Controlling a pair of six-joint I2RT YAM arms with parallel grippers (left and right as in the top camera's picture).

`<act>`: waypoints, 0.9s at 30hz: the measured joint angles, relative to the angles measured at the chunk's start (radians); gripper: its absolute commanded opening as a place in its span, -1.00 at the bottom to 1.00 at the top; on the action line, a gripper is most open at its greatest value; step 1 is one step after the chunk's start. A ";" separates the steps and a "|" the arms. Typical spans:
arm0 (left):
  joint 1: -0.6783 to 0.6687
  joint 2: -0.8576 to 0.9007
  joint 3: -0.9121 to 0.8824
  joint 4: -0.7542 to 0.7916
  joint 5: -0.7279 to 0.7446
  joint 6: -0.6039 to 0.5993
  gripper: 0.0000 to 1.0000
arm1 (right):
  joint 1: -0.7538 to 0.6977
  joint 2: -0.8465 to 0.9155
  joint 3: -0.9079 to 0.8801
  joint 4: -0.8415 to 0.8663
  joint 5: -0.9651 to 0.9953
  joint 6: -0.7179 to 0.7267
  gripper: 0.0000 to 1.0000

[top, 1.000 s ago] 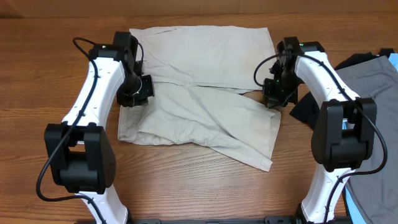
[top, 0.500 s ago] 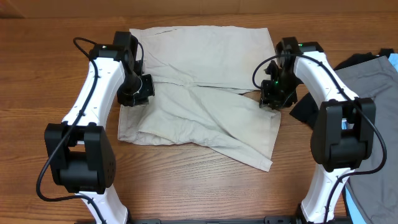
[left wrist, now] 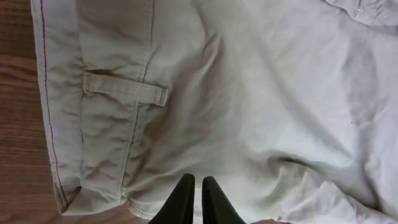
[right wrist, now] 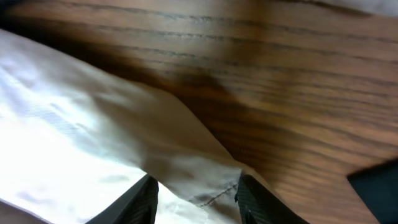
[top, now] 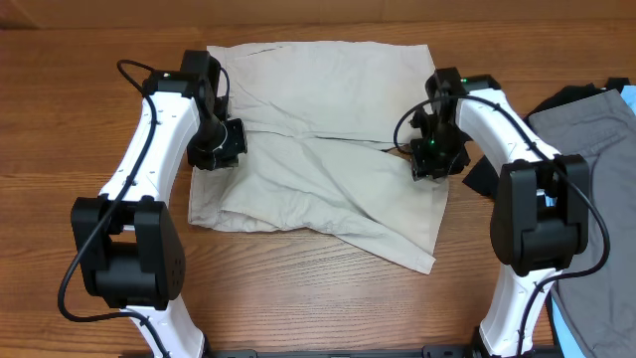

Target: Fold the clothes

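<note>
The beige shorts (top: 328, 149) lie spread on the wooden table, with one leg folded diagonally toward the front right. My left gripper (top: 221, 147) rests over the waistband side at the shorts' left edge. In the left wrist view its fingers (left wrist: 198, 180) are shut together above the fabric (left wrist: 249, 93), beside a belt loop (left wrist: 127, 89). My right gripper (top: 429, 159) is at the shorts' right edge. In the right wrist view it (right wrist: 196, 183) is open, straddling a stitched corner of the cloth (right wrist: 93, 137).
A grey garment (top: 586, 149) lies at the right edge of the table. A black garment (top: 482, 174) sits beside the right arm and shows in the right wrist view (right wrist: 376, 186). Bare wood (top: 298, 298) runs along the front.
My right gripper has lowered slightly and turned at the shorts' right edge. The left arm and the shorts have not moved.
</note>
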 measured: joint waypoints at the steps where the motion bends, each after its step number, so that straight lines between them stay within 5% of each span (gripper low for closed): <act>1: 0.000 0.000 0.000 0.000 0.000 0.000 -0.78 | 0.000 0.000 -0.006 0.002 0.003 -0.002 -0.17; 5: 0.000 0.000 0.000 0.001 0.000 0.000 -0.74 | 0.000 0.000 -0.013 0.018 0.015 -0.005 -0.30; 10: 0.000 0.000 0.000 0.001 0.000 0.000 -0.72 | 0.000 0.000 -0.013 0.050 0.048 -0.007 -0.81; 20: 0.000 0.000 0.000 0.001 0.001 0.000 -0.71 | 0.000 0.000 -0.014 0.209 0.138 -0.018 -0.82; 27: 0.000 0.000 0.000 0.001 -0.006 0.000 -0.92 | 0.000 0.000 -0.029 0.297 0.163 -0.023 -0.46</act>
